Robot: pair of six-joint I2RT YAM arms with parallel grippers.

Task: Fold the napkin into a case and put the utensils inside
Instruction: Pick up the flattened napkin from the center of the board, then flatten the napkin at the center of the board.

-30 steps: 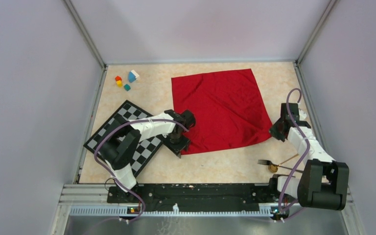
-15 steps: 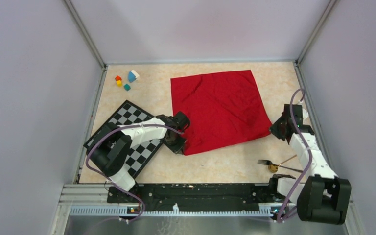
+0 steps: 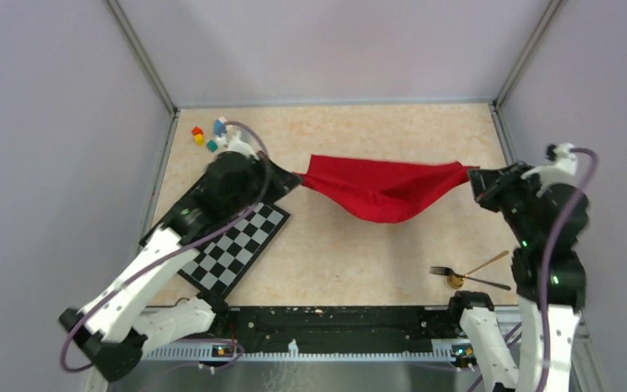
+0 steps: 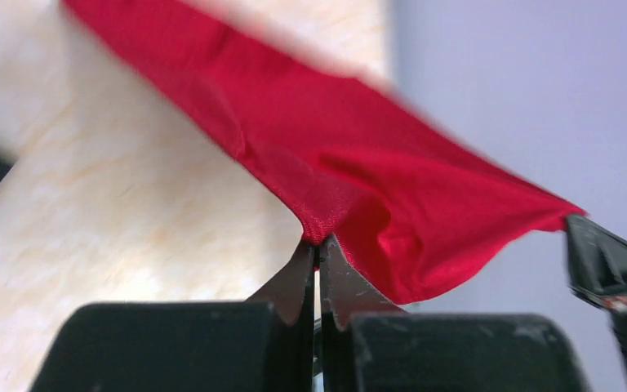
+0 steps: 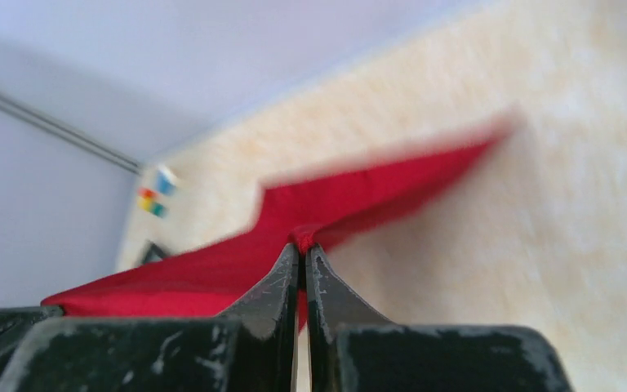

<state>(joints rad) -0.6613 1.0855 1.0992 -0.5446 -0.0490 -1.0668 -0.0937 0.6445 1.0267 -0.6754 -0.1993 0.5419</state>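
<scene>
Red napkin [image 3: 384,192] hangs stretched sideways between my left claw [image 3: 295,175] and right claw [image 3: 472,171], each clenched on a corner.

Looks down on beige marbled counter [image 3: 351,253] w/ pale walls on three sides. Shows red napkin [image 3: 384,189] held up and stretched L to R btwn both arms, sagging in the middle; can't tell if lowest fold touches the counter. Has L gripper [image 3: 295,175] pinched tight onto napkin's L corner, R gripper [image 3: 472,171] pinched onto R corner. Shows black-and-white checkered mat [image 3: 241,245] flat under L arm, near L wall. Places small coloured blocks [image 3: 206,135] at far L corner. Sets dark fork [image 3: 441,270] and gold-bowled spoon [image 3: 490,263] crossed near R arm's base, well apart from napkin.
</scene>
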